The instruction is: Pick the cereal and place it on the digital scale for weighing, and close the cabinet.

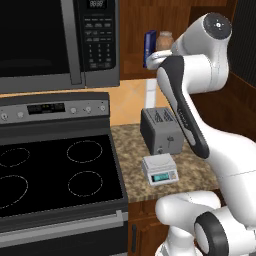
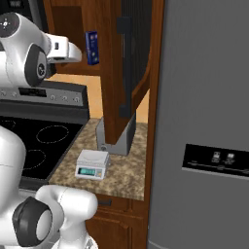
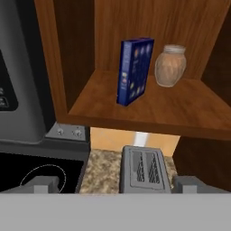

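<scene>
The cereal point(image 3: 134, 71) is a slim dark blue box standing upright on the shelf of the open cabinet point(image 3: 149, 108), beside a tan jar point(image 3: 170, 65). It also appears in both base views, cereal point(image 1: 149, 47) and cereal point(image 2: 92, 47). My gripper point(image 3: 116, 185) is open and empty, its fingertips point(image 3: 43, 184) wide apart. It hovers in front of the shelf, short of the box and a little below it. The digital scale point(image 1: 160, 169), white with a teal display, sits on the granite counter in front of the toaster. The cabinet door point(image 2: 131, 63) stands swung open.
A grey toaster point(image 1: 160, 130) stands on the counter under the shelf. The microwave point(image 1: 55, 40) hangs left of the cabinet, over the black stove point(image 1: 55, 175). A grey fridge point(image 2: 204, 121) closes off the right side. The open door juts out over the counter.
</scene>
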### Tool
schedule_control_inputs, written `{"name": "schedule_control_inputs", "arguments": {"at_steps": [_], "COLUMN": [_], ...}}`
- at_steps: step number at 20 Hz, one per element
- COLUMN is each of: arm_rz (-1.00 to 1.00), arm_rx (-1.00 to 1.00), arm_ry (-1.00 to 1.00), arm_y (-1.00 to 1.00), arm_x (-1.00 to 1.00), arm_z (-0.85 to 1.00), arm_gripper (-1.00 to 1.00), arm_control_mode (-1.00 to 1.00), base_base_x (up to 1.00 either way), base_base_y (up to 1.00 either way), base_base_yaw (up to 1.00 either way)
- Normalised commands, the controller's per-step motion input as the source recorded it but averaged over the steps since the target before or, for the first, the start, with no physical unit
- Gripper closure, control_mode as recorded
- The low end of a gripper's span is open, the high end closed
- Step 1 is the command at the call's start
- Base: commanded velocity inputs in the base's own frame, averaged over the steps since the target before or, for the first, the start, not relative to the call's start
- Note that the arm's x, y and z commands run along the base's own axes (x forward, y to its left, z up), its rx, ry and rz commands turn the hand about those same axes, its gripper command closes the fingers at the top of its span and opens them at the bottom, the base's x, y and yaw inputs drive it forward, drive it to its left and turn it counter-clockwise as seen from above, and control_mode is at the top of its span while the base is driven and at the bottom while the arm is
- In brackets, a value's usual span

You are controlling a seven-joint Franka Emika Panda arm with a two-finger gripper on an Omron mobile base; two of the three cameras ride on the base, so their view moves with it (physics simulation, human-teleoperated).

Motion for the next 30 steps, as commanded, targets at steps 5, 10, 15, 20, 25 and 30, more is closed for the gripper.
{"name": "schedule_control_inputs", "arguments": {"at_steps": [5, 10, 15, 20, 25, 30], "arm_rz": [-0.01, -0.06, -0.07, -0.07, -0.01, 0.00], "arm_rx": [0.00, 0.00, 0.00, 0.00, 0.00, 0.00], "arm_ry": [0.01, 0.00, 0.00, 0.00, 0.00, 0.01], "arm_y": [0.00, 0.02, 0.00, 0.00, 0.00, 0.00], "arm_x": [0.38, 0.49, 0.59, 0.63, 0.55, 0.55], "arm_z": [0.38, 0.08, 0.00, 0.00, 0.00, 0.00], "arm_gripper": [-1.00, -1.00, -1.00, -1.00, -1.00, -1.00], "arm_control_mode": [-1.00, -1.00, -1.00, -1.00, -1.00, -1.00], "base_base_x": [0.00, 0.00, 0.00, 0.00, 0.00, 0.00], "base_base_y": [0.00, 0.00, 0.00, 0.00, 0.00, 0.00], "base_base_yaw": [0.00, 0.00, 0.00, 0.00, 0.00, 0.00]}}
